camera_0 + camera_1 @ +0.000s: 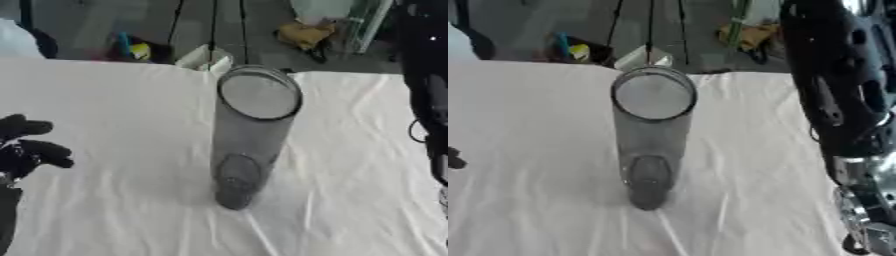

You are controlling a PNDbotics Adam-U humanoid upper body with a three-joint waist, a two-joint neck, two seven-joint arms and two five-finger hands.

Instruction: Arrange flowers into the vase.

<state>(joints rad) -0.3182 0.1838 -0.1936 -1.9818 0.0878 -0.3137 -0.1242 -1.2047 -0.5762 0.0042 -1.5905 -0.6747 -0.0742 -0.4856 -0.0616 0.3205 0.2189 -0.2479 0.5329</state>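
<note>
A tall clear cylindrical vase (249,135) stands upright in the middle of the table on a white cloth (114,100), and nothing shows inside it. I see no flowers in either view. My left hand (26,147) rests at the left edge, well apart from the vase, with its black fingers relaxed and nothing in them. My right arm (833,95) runs down the right side, black above and silver below. Its hand is raised above the picture's edge.
A small white box (206,57) sits on the floor beyond the table's far edge, behind the vase. Beyond the table, on the floor, lie a yellow bundle (304,34) and a blue and yellow item (131,49). The cloth is wrinkled around the vase.
</note>
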